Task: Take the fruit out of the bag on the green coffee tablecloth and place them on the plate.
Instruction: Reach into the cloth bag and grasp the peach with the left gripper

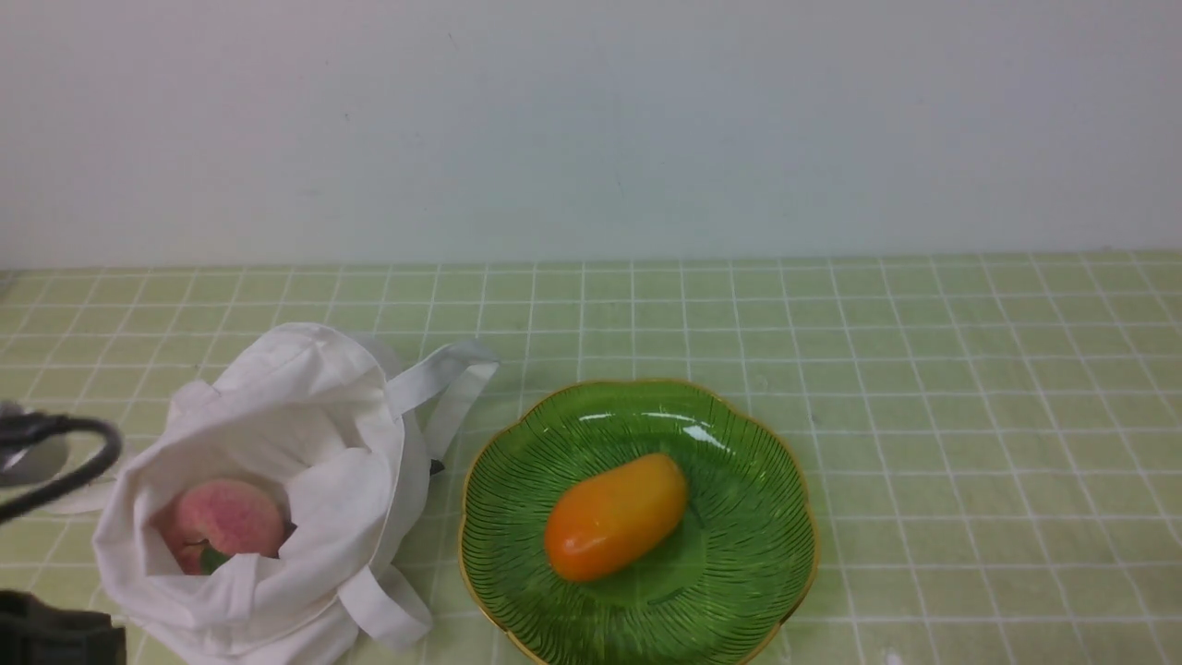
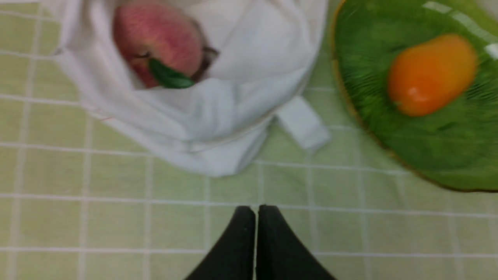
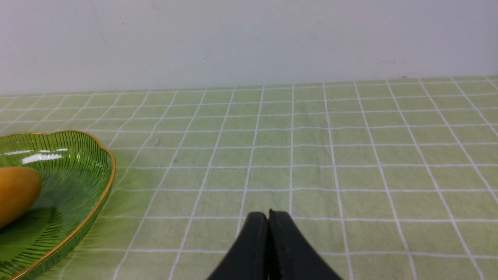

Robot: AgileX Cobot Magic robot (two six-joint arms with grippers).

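Saw the pink peach [image 1: 231, 517] inside the white cloth bag [image 1: 360, 499], near its open mouth, with a green leaf [image 2: 169, 76] beside the stem; found the bag lying on the pale green tablecloth [image 1: 970, 443], left of the green glass plate [image 1: 748, 554] and near it, soft and creased, with one strap [image 1: 434, 379] reaching out beyond the plate's far left side and another loop [image 1: 388, 610] close to the plate's rim; saw the oblong orange fruit [image 1: 614, 517] resting on the plate, tilted across its middle; found the left gripper [image 2: 256, 212] with fingertips together, above the tablecloth; found the right gripper [image 3: 269, 216] likewise closed up, tip to tip, well apart from the bag; saw a pale wall [image 1: 591, 129] behind the tablecloth.
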